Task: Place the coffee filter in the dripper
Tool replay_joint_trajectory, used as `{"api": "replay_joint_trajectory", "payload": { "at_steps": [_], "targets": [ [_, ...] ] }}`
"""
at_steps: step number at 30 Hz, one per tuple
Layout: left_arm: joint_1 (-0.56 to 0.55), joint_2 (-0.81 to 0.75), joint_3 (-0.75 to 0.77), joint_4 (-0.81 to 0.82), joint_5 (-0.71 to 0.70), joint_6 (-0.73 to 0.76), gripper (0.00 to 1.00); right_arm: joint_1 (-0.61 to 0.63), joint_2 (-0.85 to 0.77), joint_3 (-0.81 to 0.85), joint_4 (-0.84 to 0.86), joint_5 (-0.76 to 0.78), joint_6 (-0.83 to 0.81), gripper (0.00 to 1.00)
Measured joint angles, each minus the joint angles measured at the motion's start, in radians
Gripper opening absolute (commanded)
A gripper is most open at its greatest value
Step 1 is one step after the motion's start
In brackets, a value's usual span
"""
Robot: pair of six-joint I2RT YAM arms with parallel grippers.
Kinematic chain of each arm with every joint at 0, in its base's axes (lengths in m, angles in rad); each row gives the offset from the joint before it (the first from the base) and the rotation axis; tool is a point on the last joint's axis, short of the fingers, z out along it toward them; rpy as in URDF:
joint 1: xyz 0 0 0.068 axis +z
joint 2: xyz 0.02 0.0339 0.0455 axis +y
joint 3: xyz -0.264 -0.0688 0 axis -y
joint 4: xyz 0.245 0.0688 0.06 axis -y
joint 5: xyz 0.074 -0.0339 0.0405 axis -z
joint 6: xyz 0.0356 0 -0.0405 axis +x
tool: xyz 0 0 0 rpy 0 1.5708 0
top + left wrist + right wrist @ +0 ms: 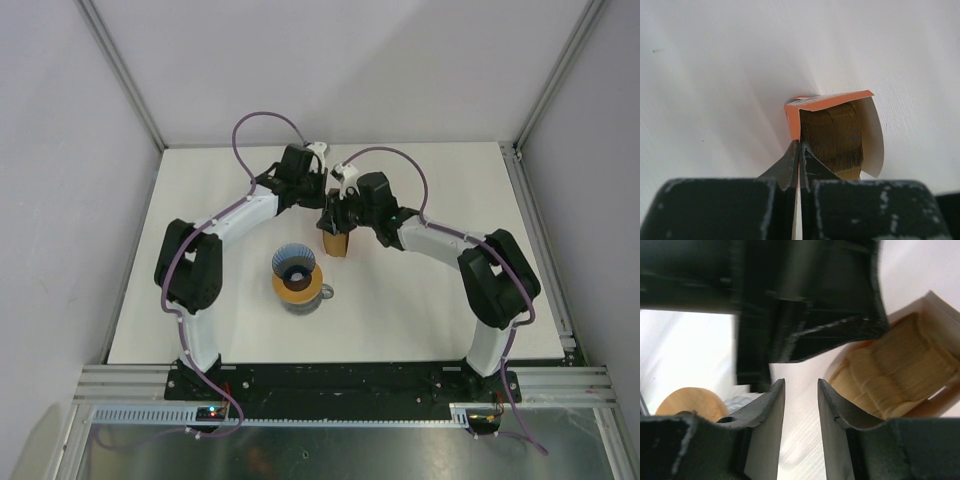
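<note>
Two claws are crowding the orange packet (336, 243): the left claw (799, 152) is pinching its edge, and the right claw (800, 385) is hanging spread beside the stacked coffee filters (895, 370). Several risk coming out together; the dripper (295, 262) is sitting nearby atop the carafe (305, 303).

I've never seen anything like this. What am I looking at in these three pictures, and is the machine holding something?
This is a robot with two arms bolted to the near edge of a white table. The wide picture looks down from above. The other two come from a camera on each wrist. On the table a blue dripper sits on a tan ring over a glass carafe. Beside it stands an orange packet of paper filters. The left gripper is shut and seems to pinch the packet's edge. The right gripper is open and holds nothing.
</note>
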Motion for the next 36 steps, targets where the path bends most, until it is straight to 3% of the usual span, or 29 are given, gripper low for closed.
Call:
{"api": "replay_joint_trajectory", "payload": {
  "at_steps": [12,20,36],
  "targets": [
    [-0.001,-0.006,0.000,-0.010,0.014,0.012,0.00,-0.040,0.056,0.000,0.010,0.054,0.045,0.33],
    [-0.008,-0.011,0.000,-0.010,0.023,0.020,0.00,-0.051,0.056,0.000,-0.008,0.169,0.062,0.29],
    [-0.026,-0.011,0.000,-0.010,0.023,0.027,0.00,-0.024,0.035,0.000,-0.069,0.375,0.044,0.34]
  ]
}}
